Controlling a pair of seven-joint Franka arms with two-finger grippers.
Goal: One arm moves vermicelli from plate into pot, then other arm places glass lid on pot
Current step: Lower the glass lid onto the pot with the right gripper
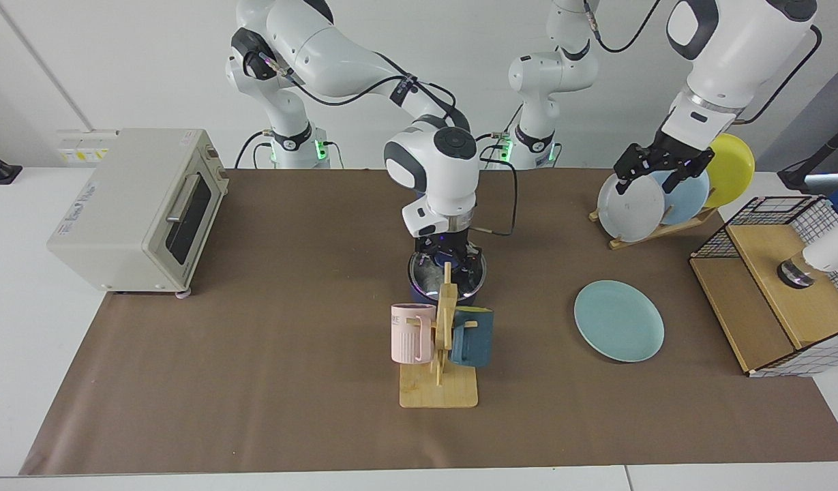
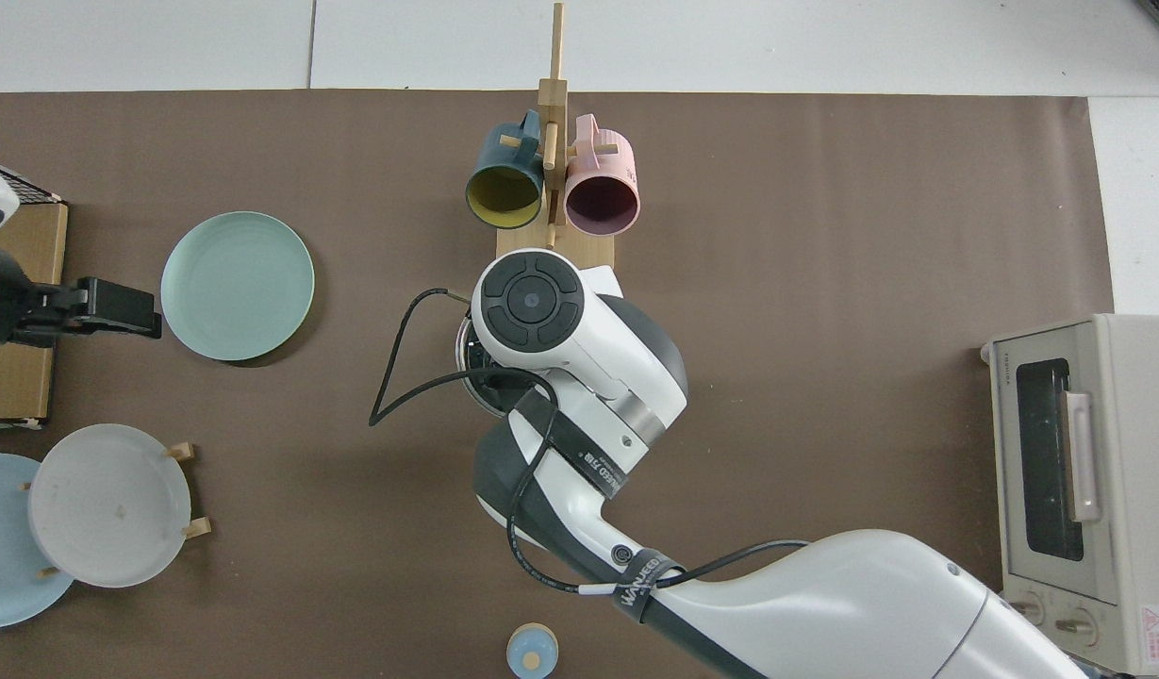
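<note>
Two robot arms stand at a brown table. The right gripper [image 1: 447, 260] hangs straight down over the pot [image 1: 419, 290], its tips at the glass lid [image 1: 425, 276], which sits on the pot's rim behind a wooden mug rack [image 1: 438, 354]. A pale wisp under the glass is probably the vermicelli. Whether this gripper grips the lid's knob or has let go cannot be told; in the top view the arm hides it. The teal plate [image 1: 618, 320] lies bare, well apart. The left gripper [image 1: 654, 167] waits, open and empty, in front of a plate rack [image 1: 654, 232]. Judging by this, the task is at its last step: next, the right gripper should free the knob and lift clear without dragging the lid.
</note>
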